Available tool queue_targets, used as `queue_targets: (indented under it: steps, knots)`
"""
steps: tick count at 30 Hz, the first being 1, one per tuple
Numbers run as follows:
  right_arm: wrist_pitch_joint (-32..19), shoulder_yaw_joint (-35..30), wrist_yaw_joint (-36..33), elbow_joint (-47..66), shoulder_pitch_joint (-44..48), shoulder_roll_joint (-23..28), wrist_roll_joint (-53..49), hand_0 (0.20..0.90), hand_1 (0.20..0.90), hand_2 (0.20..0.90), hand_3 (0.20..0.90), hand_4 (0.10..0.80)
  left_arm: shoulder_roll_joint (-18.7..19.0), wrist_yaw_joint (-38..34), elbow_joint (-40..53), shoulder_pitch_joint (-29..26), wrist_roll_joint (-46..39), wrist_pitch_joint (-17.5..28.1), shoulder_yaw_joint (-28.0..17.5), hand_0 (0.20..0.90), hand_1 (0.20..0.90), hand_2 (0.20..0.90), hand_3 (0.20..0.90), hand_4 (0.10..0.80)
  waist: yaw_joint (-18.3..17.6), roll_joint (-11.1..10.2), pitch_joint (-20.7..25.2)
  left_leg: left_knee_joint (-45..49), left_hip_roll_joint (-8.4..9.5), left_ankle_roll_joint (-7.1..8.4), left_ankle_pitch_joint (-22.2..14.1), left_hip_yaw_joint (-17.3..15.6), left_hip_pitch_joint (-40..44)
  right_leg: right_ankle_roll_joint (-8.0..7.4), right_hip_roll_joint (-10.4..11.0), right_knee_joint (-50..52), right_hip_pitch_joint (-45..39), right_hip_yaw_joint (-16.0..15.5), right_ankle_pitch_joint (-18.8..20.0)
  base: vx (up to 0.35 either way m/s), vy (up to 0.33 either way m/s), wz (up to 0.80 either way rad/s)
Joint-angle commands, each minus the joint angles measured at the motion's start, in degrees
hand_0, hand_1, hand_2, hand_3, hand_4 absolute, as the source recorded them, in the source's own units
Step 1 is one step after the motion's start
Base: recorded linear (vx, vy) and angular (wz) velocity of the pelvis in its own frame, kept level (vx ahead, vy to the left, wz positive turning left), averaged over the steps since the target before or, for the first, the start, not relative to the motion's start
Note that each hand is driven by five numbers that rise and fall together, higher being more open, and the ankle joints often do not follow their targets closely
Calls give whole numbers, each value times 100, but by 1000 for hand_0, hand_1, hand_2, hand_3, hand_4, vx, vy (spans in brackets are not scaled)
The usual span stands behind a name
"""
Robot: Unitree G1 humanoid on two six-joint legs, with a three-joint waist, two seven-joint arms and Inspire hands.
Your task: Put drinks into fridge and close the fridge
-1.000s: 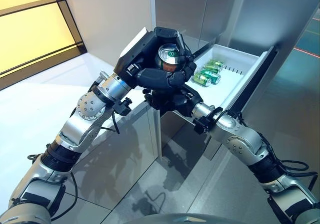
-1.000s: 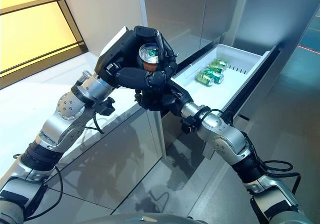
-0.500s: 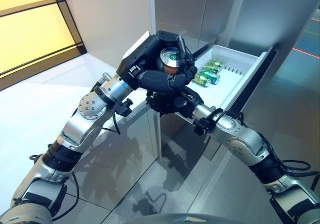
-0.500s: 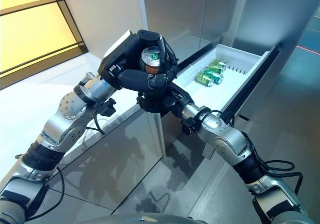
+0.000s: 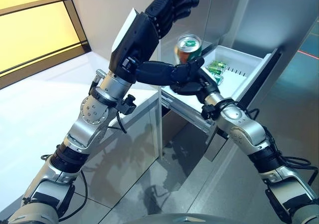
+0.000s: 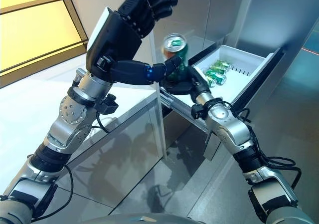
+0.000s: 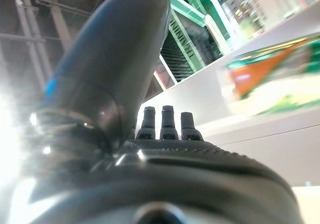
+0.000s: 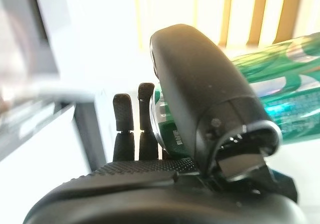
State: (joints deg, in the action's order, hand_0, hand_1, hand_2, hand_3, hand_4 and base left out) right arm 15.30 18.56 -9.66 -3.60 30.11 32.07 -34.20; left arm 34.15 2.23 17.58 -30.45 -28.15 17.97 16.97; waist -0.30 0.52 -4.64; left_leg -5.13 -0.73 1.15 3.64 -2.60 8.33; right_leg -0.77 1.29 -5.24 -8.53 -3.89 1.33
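Note:
A green and orange drink can (image 5: 188,47) stands upright above the near corner of the open white fridge drawer (image 5: 243,64). My right hand (image 5: 192,87) is shut on the can from below, and the right wrist view shows its thumb (image 8: 200,94) pressed on the green can (image 8: 285,69). My left hand (image 5: 144,29) is raised above and to the left of the can, open and holding nothing. Its thumb (image 5: 159,75) reaches toward my right hand. Several green cans (image 5: 216,68) lie on their sides in the drawer.
A white counter (image 5: 45,104) over a steel cabinet front (image 5: 134,139) stands to the left. The cabinet's corner edge (image 5: 159,129) is just beside the drawer. Tall steel fridge doors (image 5: 284,19) rise behind and right of the drawer.
My left hand has let go of the can, opened and lifted away. The can now sits in my right hand, which has moved toward the drawer.

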Motion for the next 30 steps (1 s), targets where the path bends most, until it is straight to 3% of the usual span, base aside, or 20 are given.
queue_targets:
  steps: [1, 9, 13, 18, 25, 30]
  knots:
    - [-812, -833, -193, 273, 1083, 89, 430, 300, 300, 300, 200, 100, -145, -377, -123, -662, -138, 26, -313, 900, 900, 900, 900, 800, -67, -345, 452, 12, 341, -322, -442, 69, 5, -177, 67, 184, 80, 13, 45, 0, 0, 0]
    - [-891, -847, -495, -1155, 1551, 482, 728, 300, 300, 300, 200, 100, -771, 235, -309, -360, -1365, -1224, 71, 900, 900, 900, 900, 800, 115, -368, 270, 12, 349, -313, -421, 245, 11, -188, 107, 198, 17, -188, 39, 23, -11, 9]
    - [-975, -722, -622, -2062, 1964, 709, 784, 300, 300, 300, 200, 100, -1083, 481, -416, -46, -2390, -2203, 320, 900, 900, 900, 900, 800, 268, -355, 174, 12, 351, -303, -389, 348, 5, -193, 135, 238, 7, -321, 32, 66, -11, 19]
    - [-1060, -498, -624, -3264, 2511, 1139, 861, 300, 300, 300, 200, 100, -1214, 830, -632, 841, -3188, -2979, 668, 900, 900, 900, 900, 800, 525, -293, -39, 41, 357, -290, -382, 497, -40, -182, 169, 307, 14, -499, -36, 47, 1, 20]
    - [-851, 182, -357, -4463, 3386, 1759, 1241, 300, 300, 300, 200, 100, -708, 1549, -1249, 1606, -3070, -3187, 1204, 900, 900, 900, 900, 800, 798, -173, -435, 183, 385, -293, -273, 628, -510, -132, 194, 440, 395, -619, -48, -85, 4, 24]
    - [-330, 860, 382, -5327, 3831, 2074, 1736, 300, 300, 300, 200, 100, -438, 2046, -2032, 1894, -2340, -2771, 1728, 900, 900, 900, 900, 800, 886, -144, -735, 234, 380, -323, -201, 680, -710, -106, 200, 530, 557, -663, -53, -48, -41, 20]
